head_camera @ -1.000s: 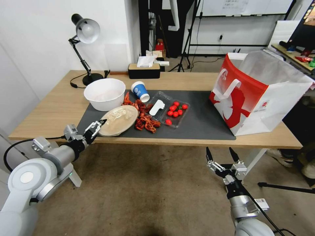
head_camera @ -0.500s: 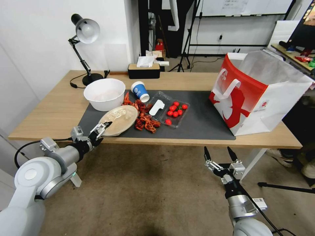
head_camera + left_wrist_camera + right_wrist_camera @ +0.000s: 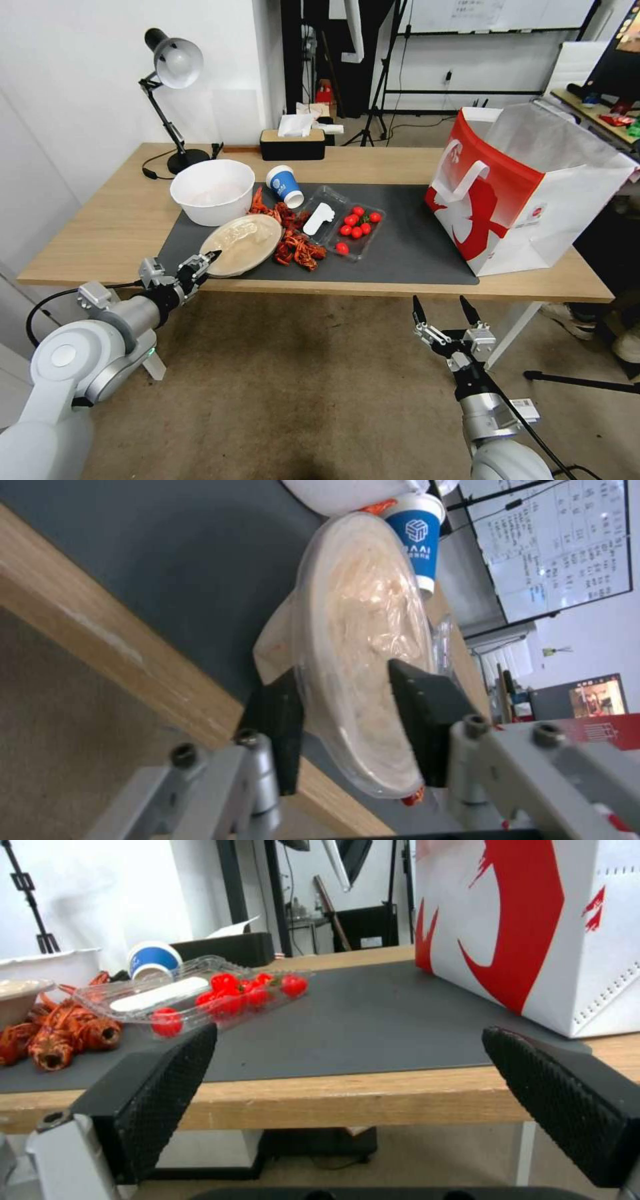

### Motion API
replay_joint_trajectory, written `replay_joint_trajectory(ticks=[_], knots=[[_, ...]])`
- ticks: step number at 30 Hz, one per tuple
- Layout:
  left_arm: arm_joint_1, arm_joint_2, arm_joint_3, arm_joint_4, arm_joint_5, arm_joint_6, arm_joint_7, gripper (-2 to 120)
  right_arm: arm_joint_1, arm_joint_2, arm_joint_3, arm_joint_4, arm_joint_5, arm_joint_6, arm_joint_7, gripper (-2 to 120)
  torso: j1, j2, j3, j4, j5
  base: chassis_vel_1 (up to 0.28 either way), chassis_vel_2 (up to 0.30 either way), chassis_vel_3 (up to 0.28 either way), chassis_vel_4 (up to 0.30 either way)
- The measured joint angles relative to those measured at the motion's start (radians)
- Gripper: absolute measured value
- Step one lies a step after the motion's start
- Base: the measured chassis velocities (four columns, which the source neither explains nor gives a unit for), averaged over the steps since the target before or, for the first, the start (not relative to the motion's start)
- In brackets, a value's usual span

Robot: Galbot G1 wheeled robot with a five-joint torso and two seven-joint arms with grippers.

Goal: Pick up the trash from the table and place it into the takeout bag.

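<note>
Closing since earlier, left gripper (image 3: pixel 203 261) apparently pinches beige bowl (image 3: pixel 241 244).

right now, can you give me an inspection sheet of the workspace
surface: light-wood table with a dark grey mat.
job's things: beige oval bowl at the near mat edge; blue-and-white paper cup lying on its side; takeout bag upright, open.
clutter: white bowl, crayfish shells, cherry tomato tray, tissue box, lamp.
grippers: left gripper astride the beige bowl's rim; right gripper open, below the table edge.
cables: lamp cord on the table.
surroundings: tripods, whiteboard.
</note>
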Motion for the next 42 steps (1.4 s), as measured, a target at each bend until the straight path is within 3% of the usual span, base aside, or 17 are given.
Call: replay_joint_trajectory(ticks=[9, 13, 21, 22, 24, 25, 26, 28, 30, 31, 32, 34, 35, 37, 38, 41, 42], knots=[[0.011, -0.003, 0.005, 0.004, 0.02, 0.002, 0.012, 1, 0.001, -0.003, 0.005, 0.001, -0.001, -0.006, 0.012, 100, 0.0, 0.0, 0.0, -0.0001, 0.0001, 0.0, 0.0, 0.0, 0.0], [0.02, -0.004, 0.005, -0.006, 0.045, 0.0, 0.034, 0, 0.002, -0.004, 0.005, 0.001, -0.001, -0.007, 0.013, 100, 0.0, 0.0, 0.0, 0.0, -0.0003, 0.0, 0.0, 0.0, 0.0], [0.042, 0.034, -0.004, -0.155, 0.224, -0.061, 0.214, 0, -0.002, -0.001, 0.005, 0.013, 0.001, -0.008, 0.013, 100, 0.0, 0.0, 0.0, 0.0, 0.0002, 0.0, 0.0, 0.0, 0.0], [0.042, 0.034, -0.004, -0.155, 0.224, -0.061, 0.214, 0, -0.002, -0.001, 0.005, 0.013, 0.001, -0.008, 0.013, 100, 0.0, 0.0, 0.0, 0.0, 0.0002, 0.0, 0.0, 0.0, 0.0], [0.021, 0.063, 0.004, -0.193, 0.314, -0.098, 0.311, 0, 0.014, -0.01, -0.008, 0.014, 0.003, -0.013, 0.012, 100, 0.0, 0.0, 0.0, -0.0001, 0.0002, 0.0, 0.0, 0.0, 0.0], [-0.007, 0.088, 0.022, -0.197, 0.367, -0.127, 0.368, 0, 0.026, -0.015, -0.016, 0.013, 0.004, -0.019, 0.01, 100, 0.0, 0.0, 0.0, 0.001, 0.0002, 0.0, 0.0, 0.0, 0.0], [-0.007, 0.088, 0.022, -0.197, 0.367, -0.127, 0.368, 0, 0.026, -0.015, -0.016, 0.013, 0.004, -0.019, 0.01, 100, 0.0, 0.0, 0.0, 0.001, 0.0002, 0.0, 0.0, 0.0, 0.0], [-0.09, 0.14, 0.076, -0.185, 0.399, -0.152, 0.415, 0, 0.024, -0.016, -0.019, 0.016, 0.003, -0.023, 0.007, 100, 0.0, 0.0, 0.0, 0.0003, -0.0001, 0.0, 0.0, 0.0, 0.0], [-0.106, 0.15, 0.089, -0.181, 0.402, -0.156, 0.42, 0, 0.022, -0.016, -0.018, 0.017, 0.002, -0.023, 0.007, 100, 0.0, 0.0, 0.0, 0.0001, 0.0, 0.0, 0.0, 0.0, 0.0], [-0.19, 0.206, 0.16, -0.151, 0.42, -0.177, 0.446, 0, 0.009, -0.014, -0.015, 0.026, -0.006, -0.024, 0.004, 100, 0.0, 0.0, 0.0, -0.0003, -0.0001, 0.0, 0.0, 0.0, 0.0], [-0.19, 0.206, 0.16, -0.151, 0.42, -0.177, 0.446, 0, 0.009, -0.014, -0.015, 0.026, -0.006, -0.024, 0.004, 100, 0.0, 0.0, 0.0, -0.0003, -0.0001, 0.0, 0.0, 0.0, 0.0], [-0.315, 0.274, 0.282, -0.1, 0.453, -0.225, 0.476, 0, -0.009, -0.01, -0.012, 0.036, -0.021, -0.024, 0.002, 100, 0.0, 0.0, 0.0, -0.0002, 0.0001, 0.0, 0.0, 0.0, 0.0], [-0.315, 0.274, 0.282, -0.1, 0.453, -0.225, 0.476, 0, -0.009, -0.01, -0.012, 0.036, -0.021, -0.024, 0.002, 100, 0.0, 0.0, 0.0, -0.0002, 0.0001, 0.0, 0.0, 0.0, 0.0], [-0.457, 0.319, 0.421, -0.035, 0.494, -0.273, 0.503, 0, -0.022, -0.006, -0.006, 0.045, -0.043, -0.024, 0.001, 100, 0.0, 0.0, 0.0, 0.0, 0.0, 0.0, 0.0, 0.0, 0.0], [-0.457, 0.319, 0.421, -0.035, 0.494, -0.273, 0.503, 0, -0.022, -0.006, -0.006, 0.045, -0.043, -0.024, 0.001, 100, 0.0, 0.0, 0.0, 0.0, 0.0, 0.0, 0.0, 0.0, 0.0], [-0.653, 0.311, 0.624, 0.065, 0.548, -0.317, 0.506, 0, -0.03, -0.001, 0.002, 0.056, -0.062, -0.024, 0.002, 100, 0.0, 0.0, 0.0, 0.0003, -0.0001, 0.0, 0.0, 0.0, 0.0], [-0.653, 0.311, 0.624, 0.065, 0.548, -0.317, 0.506, 0, -0.03, -0.001, 0.002, 0.056, -0.062, -0.024, 0.002, 100, 0.0, 0.0, 0.0, 0.0003, -0.0001, 0.0, 0.0, 0.0, 0.0]])
